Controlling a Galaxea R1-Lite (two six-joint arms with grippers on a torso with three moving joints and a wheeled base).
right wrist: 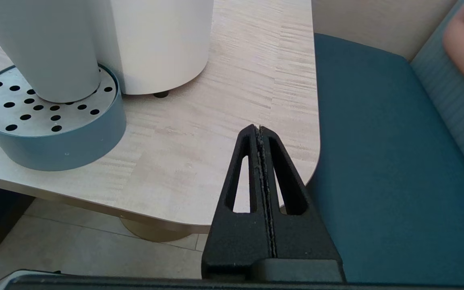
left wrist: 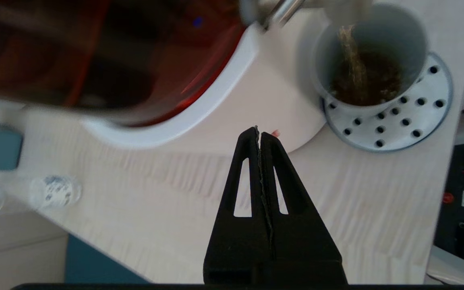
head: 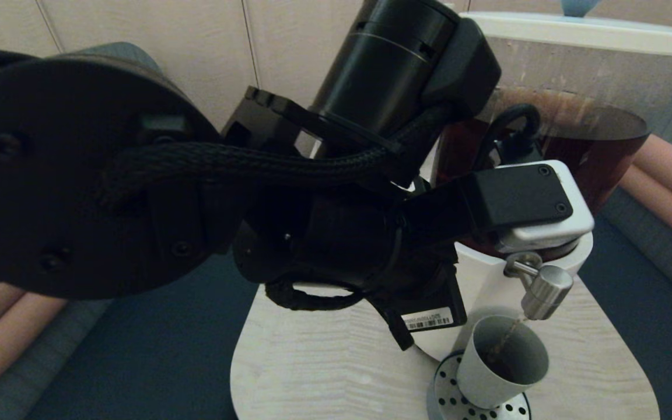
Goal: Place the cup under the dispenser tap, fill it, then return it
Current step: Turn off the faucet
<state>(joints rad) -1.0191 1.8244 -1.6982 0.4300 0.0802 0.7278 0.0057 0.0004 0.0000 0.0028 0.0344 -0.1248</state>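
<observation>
**A:** What sits nearest the robot?

**B:** In the head view, the left arm (head: 207, 192) fills most of the foreground, a bulky black limb with braided cable, reaching forward and to the right toward the dispenser. Below it lies a pale wood-grain table (head: 324, 367) with a rounded edge.

**A:** And the grippers?

**B:** The left gripper (left wrist: 259, 131) has its two black fingers pressed together, holding nothing. Its wrist camera shows it hovering above the table, just beside the dispenser's white base (left wrist: 224, 117) and near the cup. The right gripper (right wrist: 258, 129) is likewise closed and empty, parked low off the table's edge, by a teal seat cushion (right wrist: 385, 169).

**A:** Where is the cup?

**B:** The cup (head: 502, 364), a plain grey tumbler, stands upright on a round perforated drip tray (head: 458, 402) at the near right of the table, touching nothing but the tray. It sits directly beneath the dispenser tap (head: 543, 291), a stubby steel spout. A thin brown stream (left wrist: 355, 60) falls from the tap into the cup, and dark liquid already covers its bottom.

**A:** What is farther back?

**B:** The clear tank (head: 592, 146) of dark brown liquid rises above the white base, capped with a white lid (head: 604, 32). In the left wrist view a small clear bottle (left wrist: 54, 191) lies blurred on the table, well apart from the cup. Behind everything stands a cream panelled wall (head: 196, 46).
</observation>
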